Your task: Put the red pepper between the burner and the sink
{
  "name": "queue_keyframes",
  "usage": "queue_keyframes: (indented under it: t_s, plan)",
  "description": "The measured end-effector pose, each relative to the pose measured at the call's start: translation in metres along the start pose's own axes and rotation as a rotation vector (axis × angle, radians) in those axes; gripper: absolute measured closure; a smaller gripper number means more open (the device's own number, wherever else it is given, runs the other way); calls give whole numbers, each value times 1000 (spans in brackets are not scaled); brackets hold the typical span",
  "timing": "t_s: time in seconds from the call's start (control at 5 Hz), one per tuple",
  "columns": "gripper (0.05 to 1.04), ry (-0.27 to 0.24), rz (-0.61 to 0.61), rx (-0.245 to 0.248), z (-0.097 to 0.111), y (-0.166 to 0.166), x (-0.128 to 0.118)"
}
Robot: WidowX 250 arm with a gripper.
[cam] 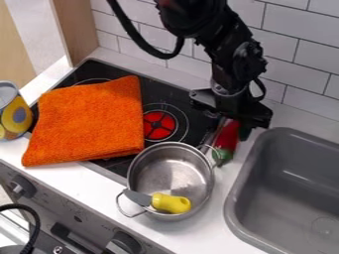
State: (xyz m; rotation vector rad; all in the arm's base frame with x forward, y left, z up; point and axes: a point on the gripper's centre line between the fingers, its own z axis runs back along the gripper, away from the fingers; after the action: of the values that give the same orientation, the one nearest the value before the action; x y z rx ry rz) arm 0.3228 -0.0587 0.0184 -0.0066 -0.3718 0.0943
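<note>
Black gripper [230, 125] hangs at the red pepper [227, 138] between pot [171, 171] and sink [291, 183]; whether apart or clamped on it, I cannot tell.

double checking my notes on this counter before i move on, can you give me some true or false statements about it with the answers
1. The claw is at the red pepper, beside the sink. True.
2. The orange cloth lies in the sink. False: the orange cloth lies over part of the stove.
3. The yellow handle is in the metal pot. True.
4. The red pepper's green end points to the tiled wall. False: it points away from the wall.
</note>
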Motion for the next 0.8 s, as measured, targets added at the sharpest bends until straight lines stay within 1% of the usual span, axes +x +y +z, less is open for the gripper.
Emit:
queue_keyframes:
  t_s: [0.2,0.6,0.8]
  plan:
    - [82,14,-9,-7,0,-1,-2]
    - [84,45,-19,-19,1,1,-3]
    - [84,15,-26,-37,11,0,4]
